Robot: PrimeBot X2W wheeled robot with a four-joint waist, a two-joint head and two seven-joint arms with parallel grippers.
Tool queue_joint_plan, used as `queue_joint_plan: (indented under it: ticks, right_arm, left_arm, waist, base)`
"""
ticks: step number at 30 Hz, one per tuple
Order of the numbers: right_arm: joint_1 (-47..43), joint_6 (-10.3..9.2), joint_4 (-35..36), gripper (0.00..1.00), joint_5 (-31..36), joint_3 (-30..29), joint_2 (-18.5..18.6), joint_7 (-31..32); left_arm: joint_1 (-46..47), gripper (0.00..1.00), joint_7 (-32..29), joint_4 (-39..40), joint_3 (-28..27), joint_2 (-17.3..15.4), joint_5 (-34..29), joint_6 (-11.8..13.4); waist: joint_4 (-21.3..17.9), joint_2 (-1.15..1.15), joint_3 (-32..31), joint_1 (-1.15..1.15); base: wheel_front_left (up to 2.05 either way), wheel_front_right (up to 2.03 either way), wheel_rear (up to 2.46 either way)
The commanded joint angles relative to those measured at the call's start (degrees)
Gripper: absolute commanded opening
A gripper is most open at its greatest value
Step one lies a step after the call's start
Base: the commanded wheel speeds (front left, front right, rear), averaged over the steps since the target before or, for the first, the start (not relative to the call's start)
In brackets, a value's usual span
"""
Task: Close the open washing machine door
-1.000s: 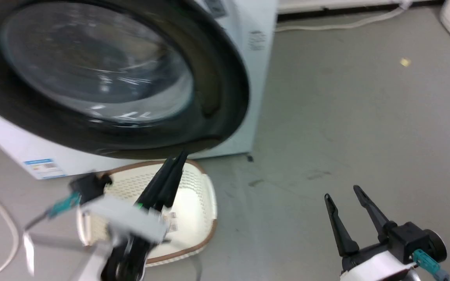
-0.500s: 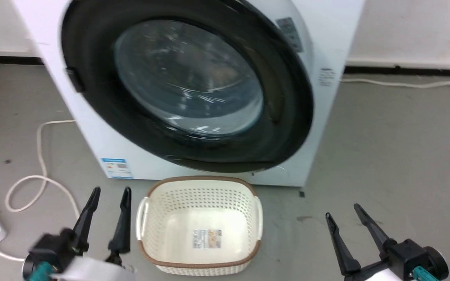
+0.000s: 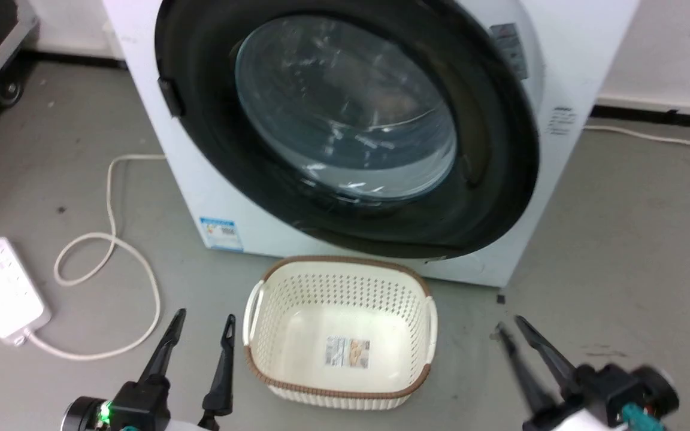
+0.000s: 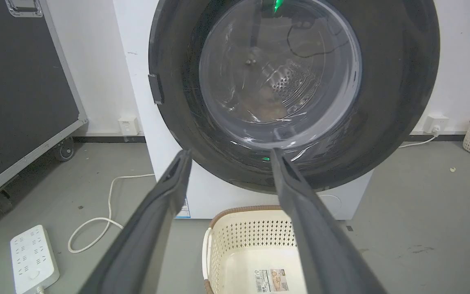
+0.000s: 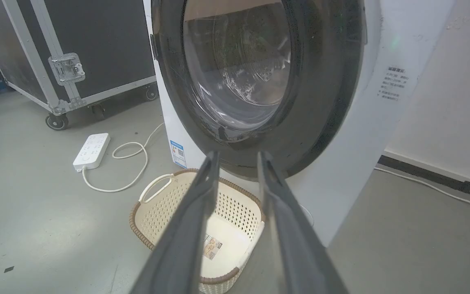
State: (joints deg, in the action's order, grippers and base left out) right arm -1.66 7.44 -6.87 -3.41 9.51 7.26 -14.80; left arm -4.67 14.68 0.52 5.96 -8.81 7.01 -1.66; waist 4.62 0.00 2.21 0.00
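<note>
The washing machine (image 3: 578, 48) is a big white front-loader facing me. Its washing machine door (image 3: 345, 114), a glossy black rim around bulging glass, lies flat against the machine's front. The left wrist view shows the door (image 4: 280, 69) head-on, and the right wrist view shows the door (image 5: 239, 61) from the side. My left gripper (image 3: 204, 316) hangs low at the lower left, open and empty, well short of the door. My right gripper (image 3: 508, 323) is blurred at the lower right, its fingers apart with nothing between them. Both grippers (image 4: 230, 152) (image 5: 238, 154) point toward the door's lower rim.
A cream perforated basket (image 3: 345, 260) with a brown rim stands on the floor just before the machine, between my grippers. A white power strip (image 3: 0, 287) and its looping cable (image 3: 111, 239) lie to the left. A black wheeled case (image 4: 18, 90) stands further left.
The head view has swung and pulled back. My left gripper has drawn away from the door's lower rim to the lower left. My right gripper's fingers stand closer together.
</note>
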Motion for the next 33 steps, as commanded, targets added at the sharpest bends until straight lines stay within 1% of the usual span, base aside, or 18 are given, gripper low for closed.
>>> queue_joint_plan:
  ticks: [1,6,11,14,17,20,26,28,29,31,32,33]
  right_arm:
    - [2.7,0.05,0.3,0.00,-0.5,1.1,1.8,-0.1]
    - [11.1,0.05,0.8,0.00,-3.2,4.1,6.2,2.7]
    - [21.4,0.05,-0.3,0.00,-7.6,8.4,12.2,6.9]
    - [27.2,0.05,-2.4,0.00,-10.9,10.0,15.6,9.2]
    - [32.5,0.05,-5.3,0.00,-13.9,10.1,18.6,11.3]
    - [37.3,0.05,-9.1,0.00,-13.1,9.3,22.1,13.2]
    - [44.8,0.05,-17.1,0.00,-14.3,5.9,24.5,15.1]
    - [45.9,0.05,-18.3,0.00,-14.5,5.4,24.6,15.4]
    - [48.0,0.05,-20.5,0.00,-14.7,4.4,24.7,15.8]
    - [49.1,0.05,-21.6,0.00,-14.6,4.0,24.8,16.0]
    - [51.1,0.05,-23.7,0.00,-14.4,2.8,24.7,16.3]
    - [51.1,0.05,-23.7,0.00,-14.4,2.8,24.7,16.3]
  left_arm:
    - [1.1,1.00,0.3,-0.4,0.0,0.5,-0.6,-0.7]
    - [3.6,1.00,0.3,-1.2,0.0,1.7,-1.1,-2.1]
    - [6.5,1.00,0.3,-1.3,-0.4,2.8,-1.3,-2.9]
    - [8.0,1.00,0.3,-1.2,-0.3,3.4,-1.6,-3.3]
    - [9.5,1.00,0.3,-1.1,-0.2,4.0,-1.7,-3.6]
    - [10.7,1.00,0.3,-0.7,-0.2,4.6,-1.6,-3.7]
    - [11.9,1.00,0.3,-0.8,-0.3,5.4,-1.2,-3.9]
    - [12.1,1.00,0.3,-0.8,-0.4,5.5,-1.1,-3.9]
    - [12.3,1.00,0.3,-0.8,-0.6,5.6,-1.1,-3.9]
    - [12.4,1.00,0.3,-0.8,-0.6,5.7,-1.1,-4.0]
    - [12.6,1.00,0.3,-0.9,-0.7,5.7,-1.1,-4.0]
    - [12.6,1.00,0.3,-0.9,-0.7,5.7,-1.1,-4.0]
  waist:
    - [1.7,0.00,2.2,0.00]
    - [4.0,0.00,6.5,0.00]
    - [6.4,0.00,10.8,0.00]
    - [7.9,0.00,12.7,0.00]
    - [9.4,0.00,14.6,0.00]
    - [10.7,0.00,16.2,0.00]
    - [12.8,0.00,18.3,0.00]
    - [12.9,0.00,18.5,0.00]
    - [13.2,0.00,18.8,0.00]
    - [13.3,0.00,19.0,0.00]
    - [13.5,0.00,19.2,0.00]
    - [13.5,0.00,19.2,0.00]
  base:
    - [0.00,0.00,0.00]
    - [0.00,0.00,0.00]
    - [0.00,0.00,0.00]
    - [0.00,0.00,0.00]
    - [0.00,0.00,0.00]
    - [0.00,0.00,0.00]
    - [0.00,0.00,0.00]
    - [0.00,0.00,0.00]
    - [0.00,0.00,0.00]
    - [0.00,0.00,0.00]
    - [0.00,0.00,0.00]
    - [0.00,0.00,0.00]
